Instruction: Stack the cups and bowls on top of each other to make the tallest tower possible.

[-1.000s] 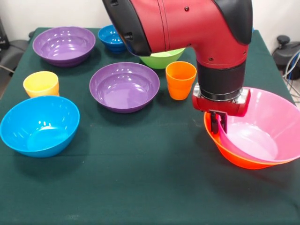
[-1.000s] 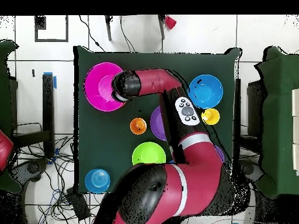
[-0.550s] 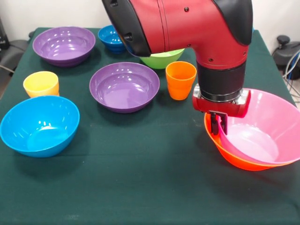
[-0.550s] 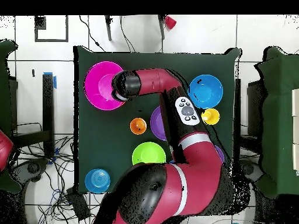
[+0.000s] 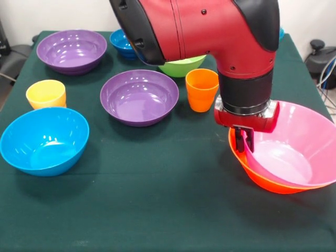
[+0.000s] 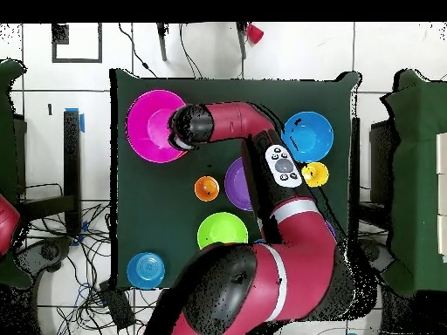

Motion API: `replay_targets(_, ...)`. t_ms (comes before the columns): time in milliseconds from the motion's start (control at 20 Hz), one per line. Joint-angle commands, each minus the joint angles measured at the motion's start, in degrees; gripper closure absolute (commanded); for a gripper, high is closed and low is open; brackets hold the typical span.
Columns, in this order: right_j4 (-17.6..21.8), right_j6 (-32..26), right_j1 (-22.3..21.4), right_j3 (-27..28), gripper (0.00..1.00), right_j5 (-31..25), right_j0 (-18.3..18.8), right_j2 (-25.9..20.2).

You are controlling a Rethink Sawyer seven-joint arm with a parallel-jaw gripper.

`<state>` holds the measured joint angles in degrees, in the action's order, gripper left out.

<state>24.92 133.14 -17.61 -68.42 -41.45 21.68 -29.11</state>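
Note:
The large pink bowl (image 5: 294, 142) sits tilted inside the large orange bowl (image 5: 262, 181) at the right; together they are the tower. My gripper (image 5: 243, 140) hangs at the pink bowl's left rim, closed, one finger on each side of the rim. Overhead, the arm's wrist covers the gripper at the edge of the pink bowl (image 6: 150, 126). The orange cup (image 5: 201, 89) stands just left of the arm. The yellow cup (image 5: 46, 94) is at the far left, behind the light blue bowl (image 5: 44, 139). Two purple bowls (image 5: 139, 97) (image 5: 71, 51) lie open side up.
A green bowl (image 5: 181, 65) and a small dark blue bowl (image 5: 122, 42) sit at the back, partly behind the arm. The arm's big red body spans the table's middle in the overhead view, over the green bowl (image 6: 222, 230) side.
The pink bowl was tilted with its left rim raised in the gripper; it is still tilted in the orange bowl. The gripper has shifted slightly.

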Motion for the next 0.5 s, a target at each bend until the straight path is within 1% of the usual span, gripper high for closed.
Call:
replay_targets(50, 9.5, -15.9, 8.2, 2.6, 1.0, 1.3, 1.9, 3.5)
replay_targets(200, 10.1, -16.6, 7.8, 2.6, 1.0, 1.0, 2.0, 3.8)
replay_targets(300, 10.1, -18.9, 8.2, 2.6, 1.0, 1.2, 3.3, 2.8)
replay_targets(500, 11.9, -21.9, 9.4, 4.8, 1.0, 1.3, 3.9, 2.7)
